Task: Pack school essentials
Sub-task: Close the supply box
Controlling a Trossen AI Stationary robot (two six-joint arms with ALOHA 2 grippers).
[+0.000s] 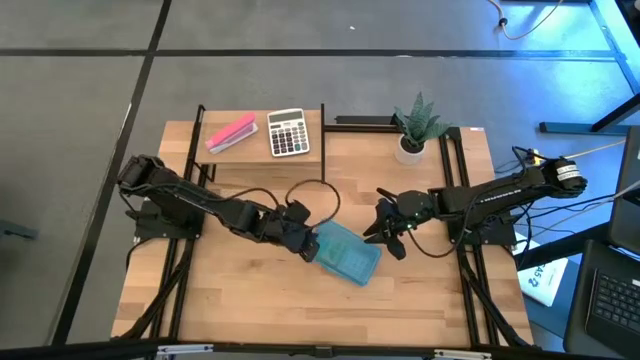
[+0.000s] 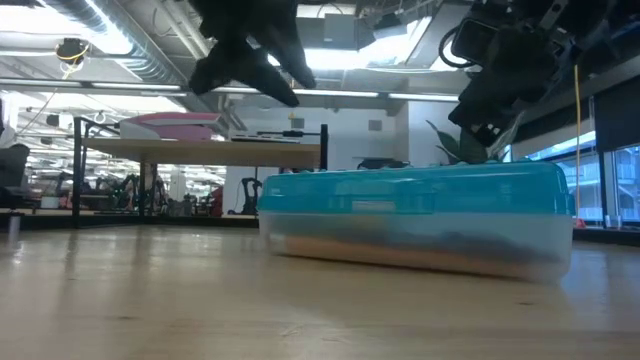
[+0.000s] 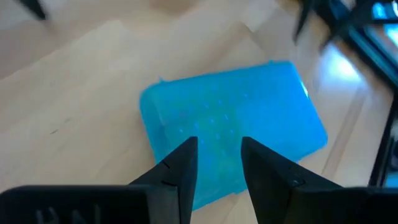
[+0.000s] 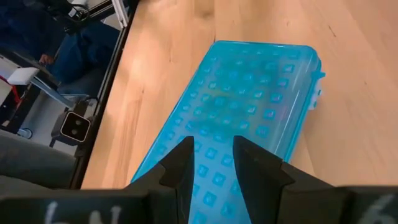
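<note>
Wooden table, closed blue case

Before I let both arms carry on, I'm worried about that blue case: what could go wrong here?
Both arms crowd the closed blue case: the left gripper hangs at one end and the right gripper near the other, so they could collide. A sideways nudge might slide the case across the table.

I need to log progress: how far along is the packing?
The translucent blue plastic case lies shut on the wooden table, with things dimly visible inside it in the low view; no loose stationery shows. Both end effectors, left and right, hover by it, empty. The pink block and grey calculator sit on the shelf. Packing looks almost finished.
</note>
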